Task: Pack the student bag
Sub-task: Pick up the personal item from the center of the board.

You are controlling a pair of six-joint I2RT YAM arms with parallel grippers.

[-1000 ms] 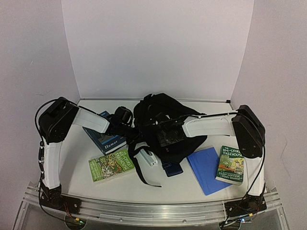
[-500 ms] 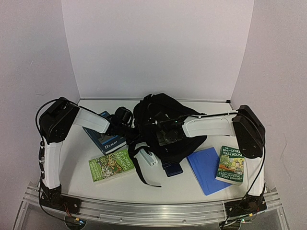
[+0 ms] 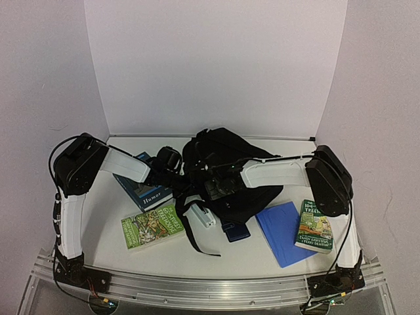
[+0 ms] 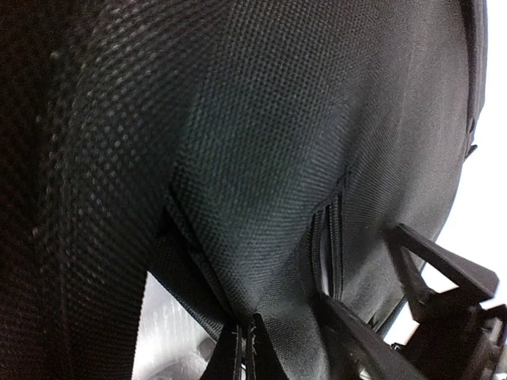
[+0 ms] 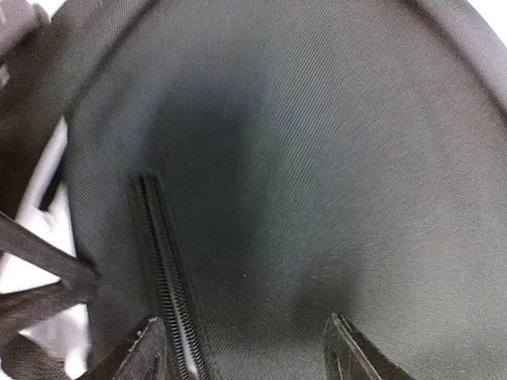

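The student bag (image 3: 223, 152), a big black backpack, lies at the middle back of the table with a strap (image 3: 190, 233) trailing toward the front. My left gripper (image 3: 180, 174) is at the bag's left edge. In the left wrist view the left gripper (image 4: 245, 348) is shut, with a fold of the bag's woven fabric (image 4: 238, 158) pinched between its fingers. My right gripper (image 3: 214, 186) hovers over the bag's front panel. In the right wrist view the right gripper (image 5: 247, 348) stands open just above the cloth, a zip (image 5: 162, 261) beside its left finger.
A blue "Humor" book (image 3: 146, 187) lies under the left forearm, with a green book (image 3: 152, 226) in front of it. A white object (image 3: 200, 214) and a dark blue one (image 3: 236, 231) sit by the strap. A blue notebook (image 3: 282, 231) and a Treehouse book (image 3: 315, 226) lie right.
My right arm has swung left, carrying its gripper further across the bag toward the left gripper. The left arm has held still on the fabric.
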